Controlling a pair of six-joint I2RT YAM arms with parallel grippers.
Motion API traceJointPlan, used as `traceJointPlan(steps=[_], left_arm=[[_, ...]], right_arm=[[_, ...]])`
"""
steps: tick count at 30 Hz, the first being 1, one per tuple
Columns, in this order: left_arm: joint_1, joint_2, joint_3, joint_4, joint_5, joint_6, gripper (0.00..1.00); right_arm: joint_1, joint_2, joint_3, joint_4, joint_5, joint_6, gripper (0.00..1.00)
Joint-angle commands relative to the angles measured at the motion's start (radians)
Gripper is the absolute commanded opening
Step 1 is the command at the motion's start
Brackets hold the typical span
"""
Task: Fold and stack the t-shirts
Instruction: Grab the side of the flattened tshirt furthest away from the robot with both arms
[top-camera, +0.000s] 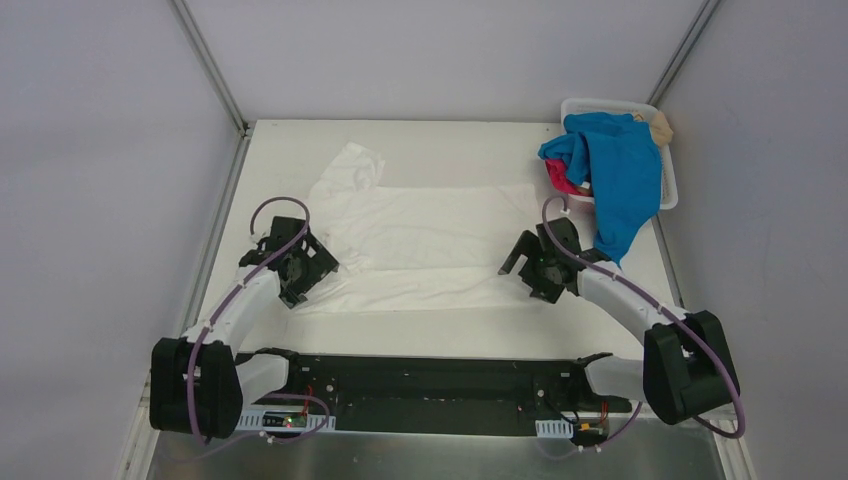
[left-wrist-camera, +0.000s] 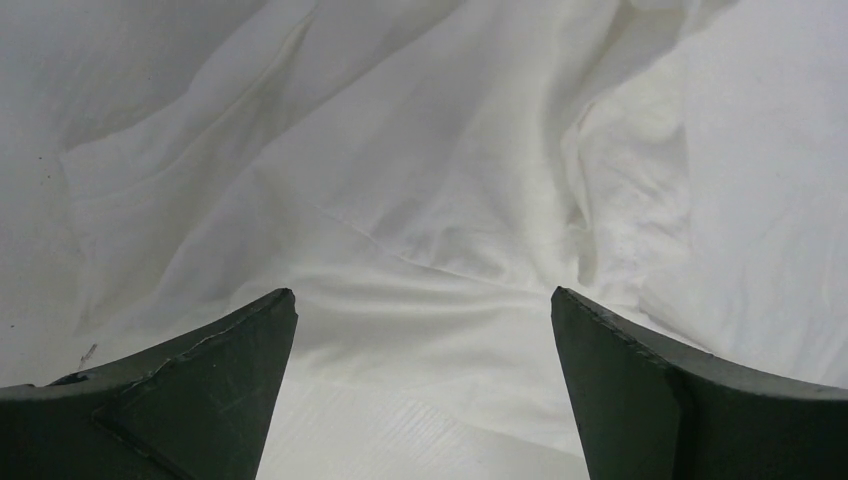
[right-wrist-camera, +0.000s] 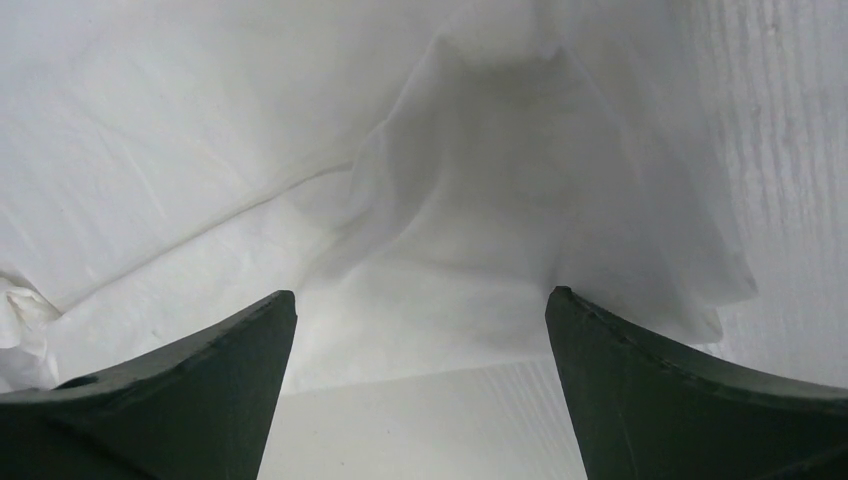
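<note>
A white t-shirt (top-camera: 430, 235) lies spread flat across the middle of the table, plain side up, with a sleeve pointing to the back left. My left gripper (top-camera: 322, 263) hovers open over its near left edge. In the left wrist view the wrinkled cloth (left-wrist-camera: 420, 180) fills the frame beyond the open gripper (left-wrist-camera: 423, 300). My right gripper (top-camera: 517, 256) stands open over the near right corner, where the hem (right-wrist-camera: 470, 200) lies between and ahead of the gripper (right-wrist-camera: 420, 298). A bright blue t-shirt (top-camera: 620, 175), a magenta one (top-camera: 558, 178) and a tan one (top-camera: 660, 125) are piled in the basket.
The white slotted basket (top-camera: 600, 103) stands at the back right corner, and the blue tee hangs over its near rim onto the table (top-camera: 450, 330). Walls and metal rails (top-camera: 215, 80) close in the left, back and right sides.
</note>
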Motion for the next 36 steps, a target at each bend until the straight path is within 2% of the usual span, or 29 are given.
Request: traceJointPlan(steps=[1, 5, 9, 12, 16, 25, 30, 36], left_arm=[[0.002, -0.087, 0.049, -0.032, 0.047, -0.016, 0.99], [-0.028, -0.054, 0.141, -0.031, 0.084, -0.005, 0.99], [-0.131, 0.082, 0.241, -0.018, 0.066, 0.025, 0.99], [-0.17, 0.199, 0.291, -0.005, 0.065, 0.027, 0.99], [-0.175, 0.306, 0.321, 0.012, 0.066, 0.022, 0.99], [-0.177, 0.431, 0.382, 0.061, 0.036, 0.05, 0.99], [-0.177, 0.509, 0.465, 0.094, 0.087, 0.065, 0.99], [-0.177, 0.558, 0.592, 0.141, 0.066, 0.119, 0.99]], right_arm=[[0.005, -0.076, 0.05, -0.062, -0.007, 0.006, 0.99], [0.005, -0.105, 0.081, -0.029, -0.023, -0.007, 0.99], [0.005, -0.094, 0.089, -0.006, -0.019, -0.016, 0.99], [0.006, -0.084, 0.091, 0.0, -0.028, -0.022, 0.99], [0.003, -0.084, 0.092, -0.011, -0.001, -0.034, 0.99], [0.003, -0.083, 0.103, -0.029, 0.034, -0.045, 0.99], [0.004, -0.096, 0.106, -0.036, 0.055, -0.049, 0.99], [0.004, -0.126, 0.108, -0.042, 0.084, -0.049, 0.99]])
